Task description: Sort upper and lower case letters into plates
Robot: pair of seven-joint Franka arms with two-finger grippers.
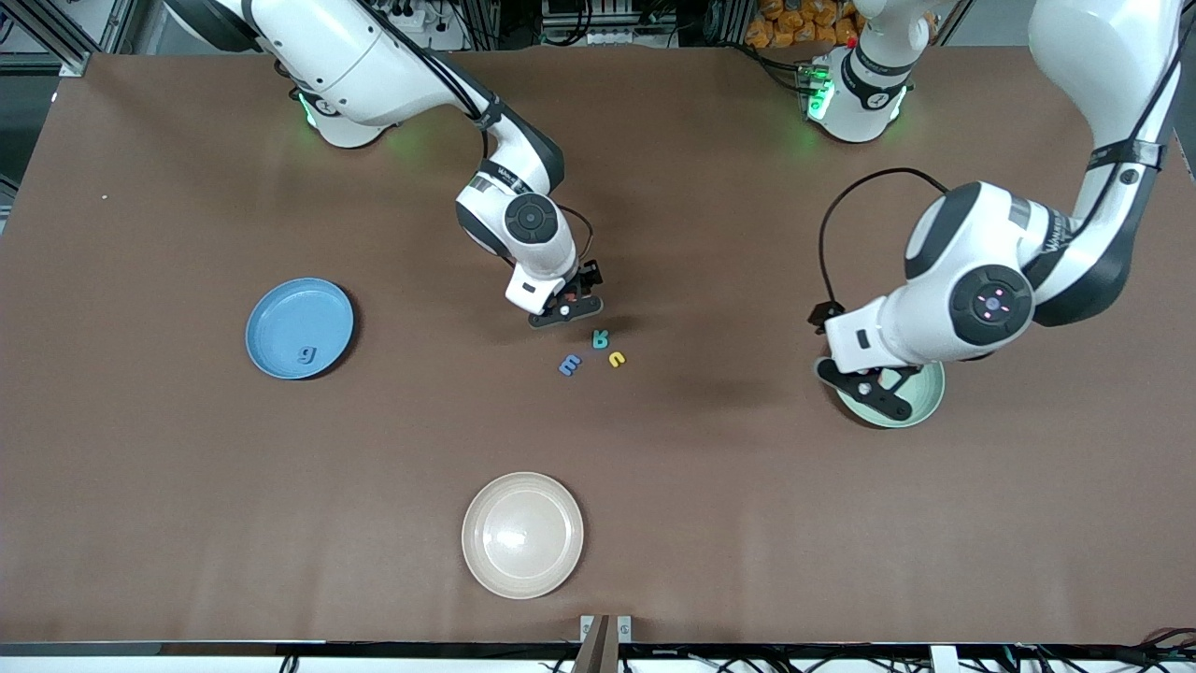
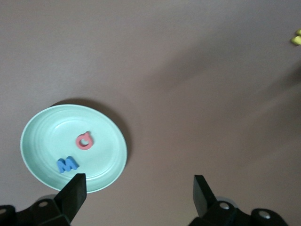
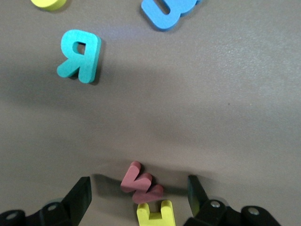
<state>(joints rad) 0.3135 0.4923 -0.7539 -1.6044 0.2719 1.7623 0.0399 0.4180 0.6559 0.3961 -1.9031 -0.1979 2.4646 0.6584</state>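
My right gripper [image 1: 565, 311] [image 3: 139, 195] is low over the middle of the table and open. A red letter [image 3: 141, 182] and a yellow letter [image 3: 155, 214] lie between its fingers [image 3: 77, 197], untouched. Close by lie a teal R [image 1: 601, 338] [image 3: 80, 55], a yellow letter [image 1: 616, 358] and a blue letter [image 1: 569, 365] [image 3: 167, 12]. The blue plate [image 1: 280, 322] holds a blue g [image 1: 307, 354]. My left gripper [image 1: 864, 388] [image 2: 138, 193] hangs open and empty over the rim of the mint plate [image 1: 920, 402] [image 2: 47, 136]. That plate holds a red letter [image 2: 84, 140] and a blue M [image 2: 67, 164].
A cream plate [image 1: 476, 537] stands near the front edge, midway along the table. The blue plate sits toward the right arm's end, the mint plate toward the left arm's end. The brown table top [image 1: 747, 514] holds loose letters between them.
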